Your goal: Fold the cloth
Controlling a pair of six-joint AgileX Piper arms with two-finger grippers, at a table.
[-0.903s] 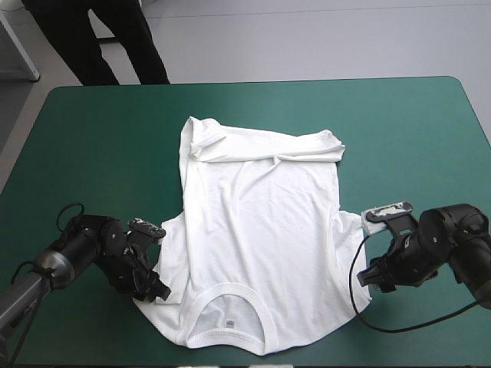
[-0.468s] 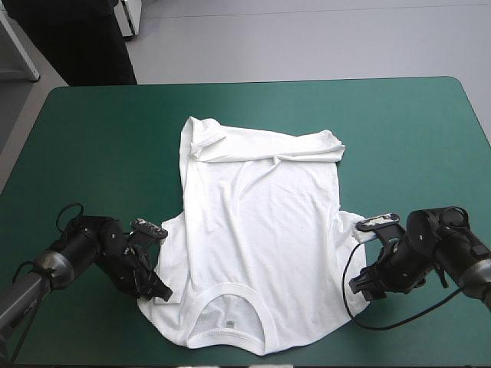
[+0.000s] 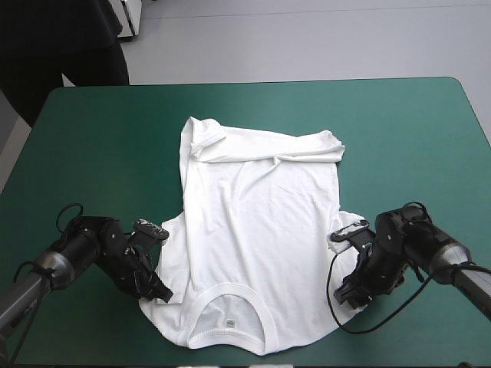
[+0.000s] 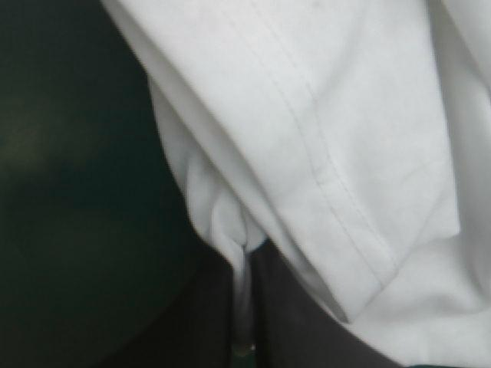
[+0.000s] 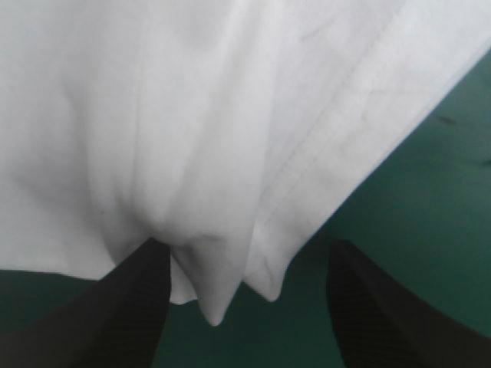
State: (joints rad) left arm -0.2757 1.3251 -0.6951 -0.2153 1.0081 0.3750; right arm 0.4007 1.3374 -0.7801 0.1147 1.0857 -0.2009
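The white T-shirt (image 3: 261, 238) lies spread flat on the teal-green cover, collar toward the near edge and hem folded over at the far end. My left gripper (image 3: 159, 293) sits low at the shirt's left sleeve. In the left wrist view it (image 4: 244, 322) is shut on a white fold of the T-shirt (image 4: 345, 115). My right gripper (image 3: 347, 295) is at the right sleeve edge. In the right wrist view it (image 5: 247, 257) is open, with the shirt's hemmed edge (image 5: 207, 291) lying between its black fingers (image 5: 142, 307).
Bare teal-green cover (image 3: 406, 138) stretches on both sides of the shirt and beyond its far end. The collar lies close to the table's near edge (image 3: 230, 360).
The left gripper has shut on the left sleeve's edge. The right arm has slid toward the shirt, bringing its open fingers around the right sleeve edge. The shirt has barely shifted.
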